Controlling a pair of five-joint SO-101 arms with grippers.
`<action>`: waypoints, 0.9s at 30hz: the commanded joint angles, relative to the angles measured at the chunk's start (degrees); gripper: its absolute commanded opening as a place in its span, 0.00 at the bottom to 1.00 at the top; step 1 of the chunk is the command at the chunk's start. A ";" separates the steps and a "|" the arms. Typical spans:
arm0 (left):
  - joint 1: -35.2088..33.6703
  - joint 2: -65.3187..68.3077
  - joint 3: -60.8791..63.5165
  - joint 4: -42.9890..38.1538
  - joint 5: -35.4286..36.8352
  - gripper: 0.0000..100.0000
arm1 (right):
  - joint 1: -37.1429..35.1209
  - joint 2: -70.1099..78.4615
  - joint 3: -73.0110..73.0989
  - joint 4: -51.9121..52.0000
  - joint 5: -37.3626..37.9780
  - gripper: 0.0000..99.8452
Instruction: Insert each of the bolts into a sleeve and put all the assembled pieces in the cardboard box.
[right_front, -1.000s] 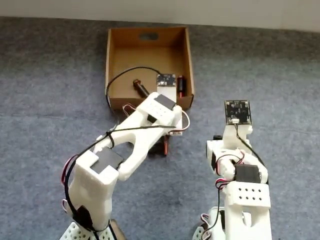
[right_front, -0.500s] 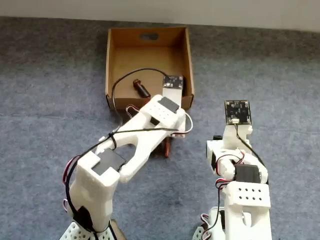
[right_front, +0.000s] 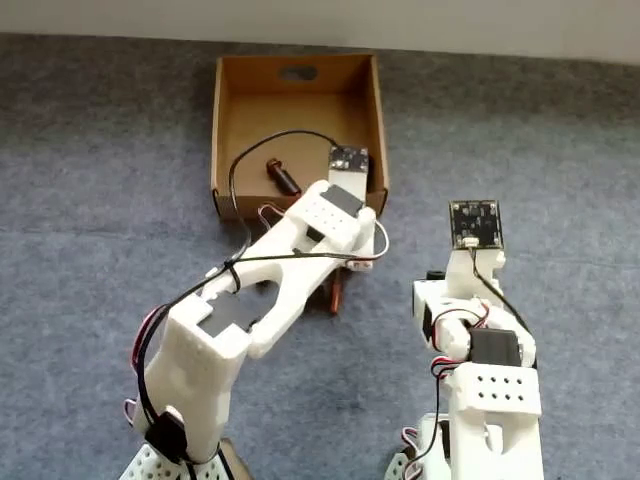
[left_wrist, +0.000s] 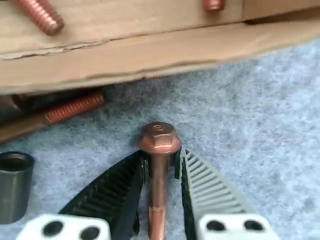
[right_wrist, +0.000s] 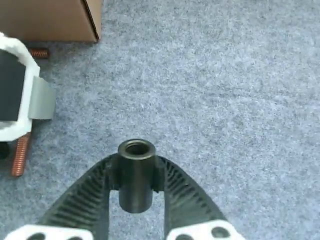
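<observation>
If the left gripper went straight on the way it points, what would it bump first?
Probably the side wall of the brown cardboard box. The copper hex-head bolt between the left gripper's fingers sticks out in front.

A: High cam position?
B: Fixed, behind both arms, looked steeply down. Cardboard box (right_front: 296, 118) sat at the far end.
A: Wrist cams?
B: Both close, low over the carpet (right_wrist: 225, 75), aimed forward-down. Left faced the box's near wall (left_wrist: 165, 50); right caught its corner (right_wrist: 55, 20). All three shared the box.
</observation>
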 joint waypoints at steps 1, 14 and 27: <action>-0.04 1.98 -3.38 1.23 -0.79 0.00 | 0.66 -1.27 -0.48 -0.75 -0.53 0.01; 0.48 -8.66 -1.98 2.55 -2.90 0.01 | 0.75 -1.36 -0.40 -0.92 -3.60 0.01; -0.92 -37.23 17.71 -2.64 -9.85 0.01 | 0.75 -3.38 4.88 -7.96 -4.22 0.01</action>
